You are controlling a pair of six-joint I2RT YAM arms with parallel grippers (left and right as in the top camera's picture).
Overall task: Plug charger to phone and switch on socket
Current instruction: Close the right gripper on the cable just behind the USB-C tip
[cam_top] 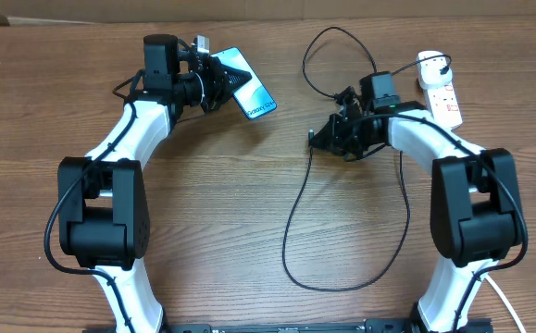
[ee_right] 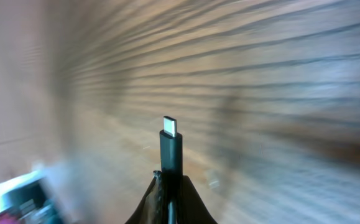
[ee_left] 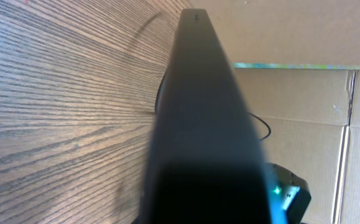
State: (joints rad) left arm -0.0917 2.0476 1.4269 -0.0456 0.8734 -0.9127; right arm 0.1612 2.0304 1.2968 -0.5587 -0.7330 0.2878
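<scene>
- The left gripper [cam_top: 223,81] is over by the far edge of the tabletop [cam_top: 203,203], left of the middle. Its fingers are pressed onto the middle of the phone [cam_top: 255,92], from one long side.
- The phone sticks out of that grip towards the middle of the table with its lit blue screen facing up. It is held up clear of the wood. The left wrist camera sees it edge-on, as a dark slab [ee_left: 198,112] filling the centre of the view.
- The right gripper [cam_top: 326,139] sits right of the middle, well apart from the phone. Its fingers are pinched on the charger [cam_top: 286,242] just behind the connector tip [ee_right: 171,146]. The tip pokes out past the fingers with its metal end bare, though that wrist view is badly blurred.
- From the gripper the black cable drops in a wide loop towards the near edge. It comes back up under the right arm and makes a second, smaller loop near the far edge.
- The plug adapter [cam_top: 431,65] sits in the head of the socket [cam_top: 443,97], which lies flat near the far right corner.
- A thick white cord [cam_top: 504,301] shows at the near right corner.
</scene>
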